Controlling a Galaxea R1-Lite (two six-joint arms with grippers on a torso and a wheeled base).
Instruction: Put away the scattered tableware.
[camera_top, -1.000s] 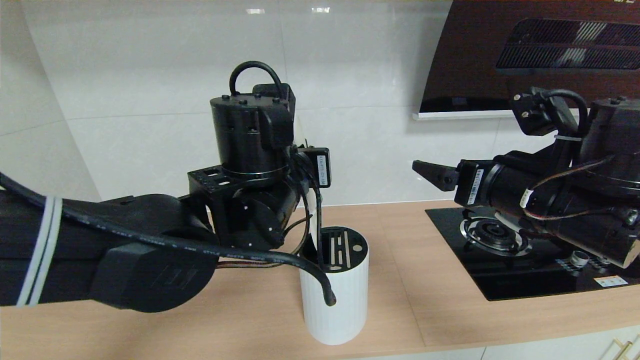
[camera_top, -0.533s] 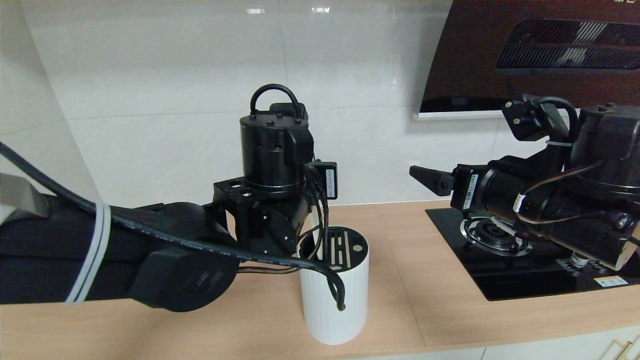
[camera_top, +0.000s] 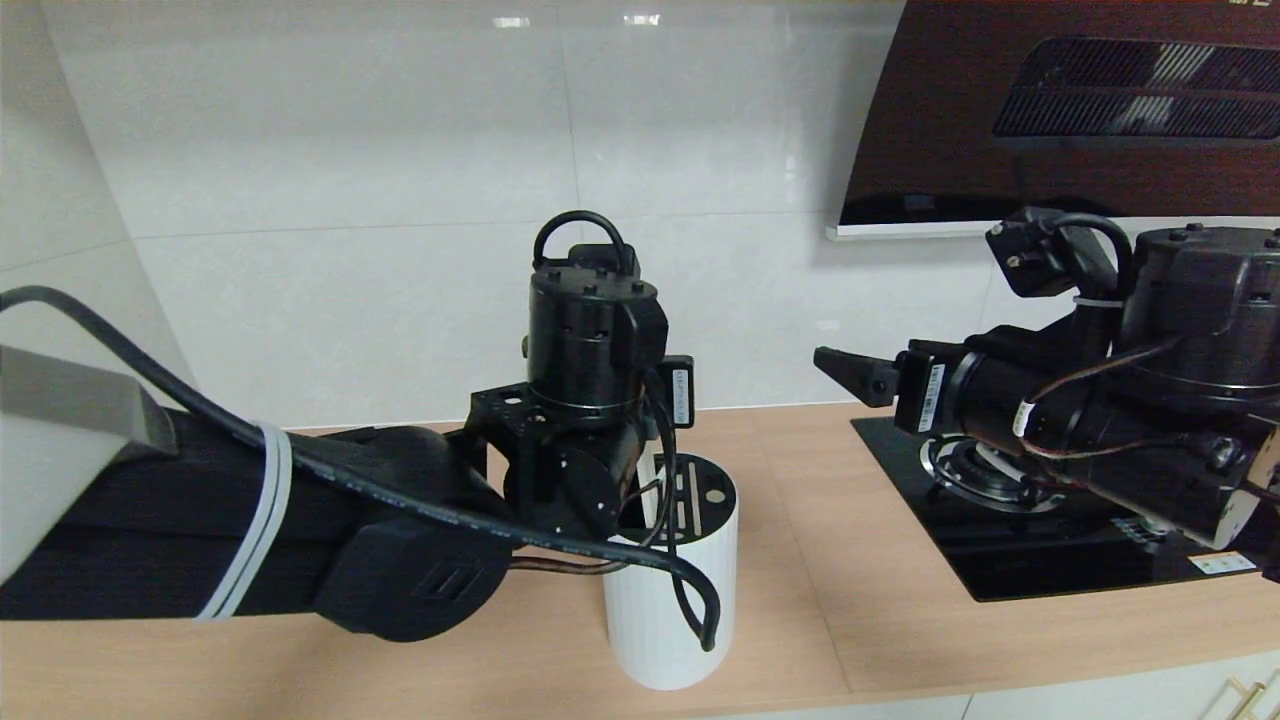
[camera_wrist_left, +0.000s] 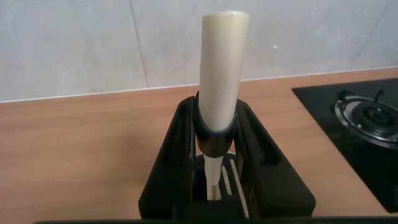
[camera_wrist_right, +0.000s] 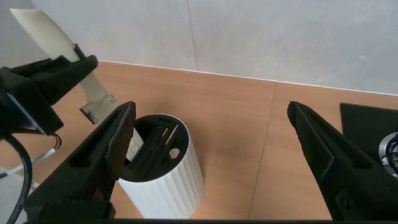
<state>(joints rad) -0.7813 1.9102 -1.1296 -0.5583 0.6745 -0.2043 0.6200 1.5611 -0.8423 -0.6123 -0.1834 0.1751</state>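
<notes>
Left gripper (camera_wrist_left: 216, 127) has dropped lower over the white slotted holder (camera_top: 670, 610) on the wooden countertop (camera_top: 800, 560).
Holder directly beneath it; right gripper (camera_wrist_right: 210, 112), off to its right, spread wide and empty; left jaws clamped on an upright cream-handled utensil (camera_wrist_left: 222, 62), tip down at the slots.

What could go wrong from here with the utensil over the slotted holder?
1. The cream-handled utensil in the left hand looks tilted in the right wrist view. Its tip may miss a slot and jam on top of the white holder.
2. The holder stands near the counter's front edge, so a push could tip it off.
3. The left arm's cable hangs across the holder and might snag it.
</notes>
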